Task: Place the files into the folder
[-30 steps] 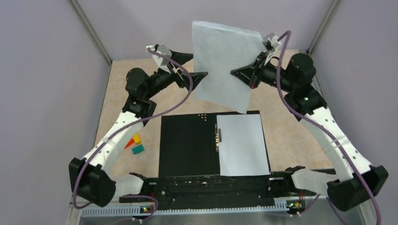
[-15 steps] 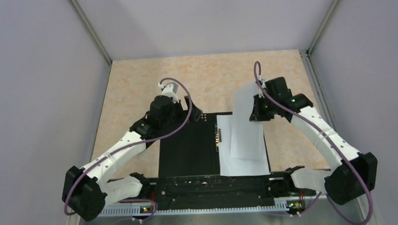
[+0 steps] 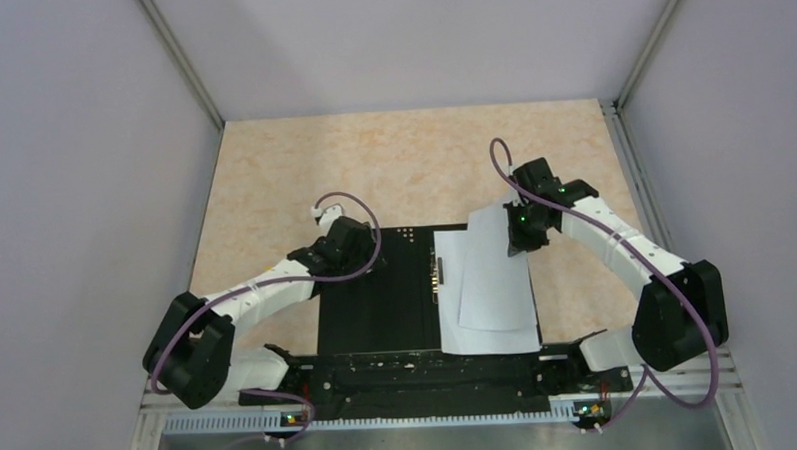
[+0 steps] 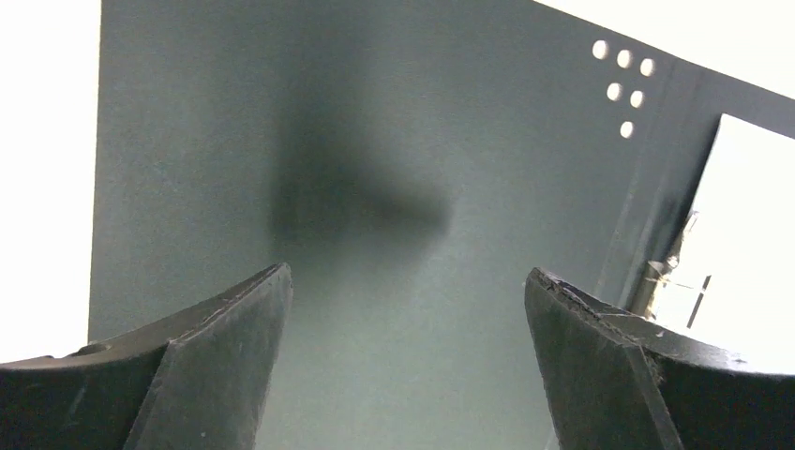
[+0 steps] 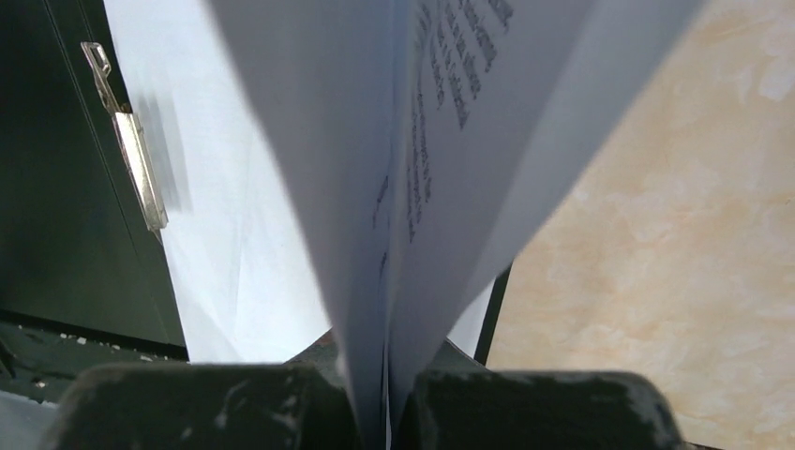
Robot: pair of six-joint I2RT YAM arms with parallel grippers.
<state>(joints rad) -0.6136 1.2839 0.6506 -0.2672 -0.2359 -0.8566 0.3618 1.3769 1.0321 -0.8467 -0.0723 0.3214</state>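
Two of the files are in sight. One sheet (image 3: 490,334) lies flat on the right-hand black inner face of the open folder (image 3: 377,306), just beside the metal spine clip (image 3: 437,274), and a second sheet (image 3: 491,277) droops across it at a slant. The right gripper (image 3: 522,243) has its fingers clamped tight on the far right edge of that second sheet, which rises creased from between them in the wrist view, with some dark print on it. The left gripper (image 3: 363,248) hangs over the folder's bare left face, jaws spread wide, holding nothing, well apart from both sheets.
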